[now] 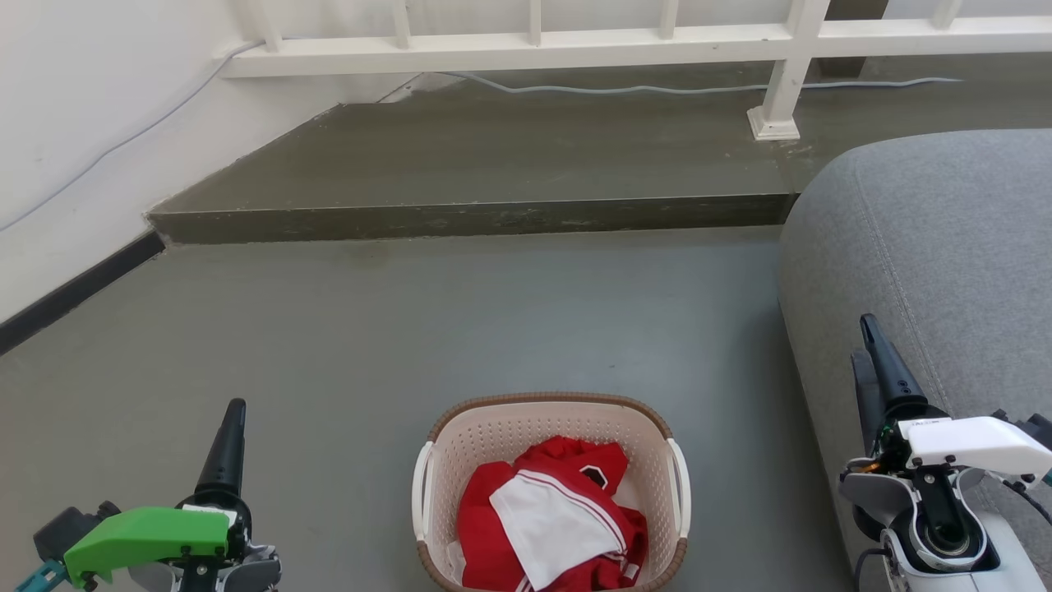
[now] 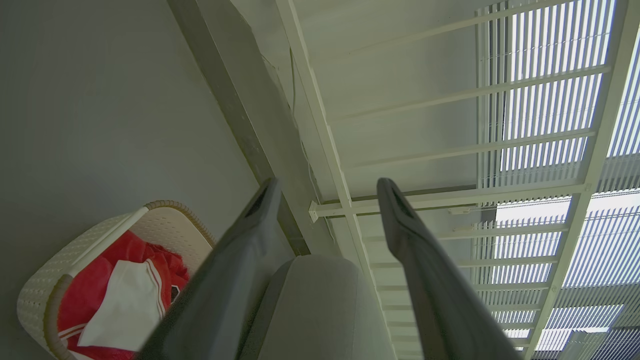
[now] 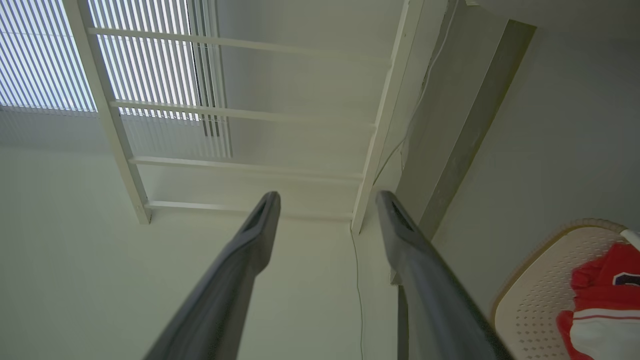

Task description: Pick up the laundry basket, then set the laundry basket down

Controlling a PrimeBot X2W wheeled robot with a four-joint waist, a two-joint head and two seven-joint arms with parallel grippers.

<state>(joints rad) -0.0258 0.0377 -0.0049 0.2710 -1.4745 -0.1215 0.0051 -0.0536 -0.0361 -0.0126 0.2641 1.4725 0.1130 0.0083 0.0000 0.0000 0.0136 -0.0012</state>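
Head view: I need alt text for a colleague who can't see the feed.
A cream laundry basket holding red and white clothes sits on the grey floor at bottom centre, untouched. The left claw and right claw stand either side of it, well apart from it, with a grey sofa on the right.

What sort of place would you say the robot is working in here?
Probably a home living area: a grey sofa, a laundry basket of red and white clothes on the floor, and a white railing behind.
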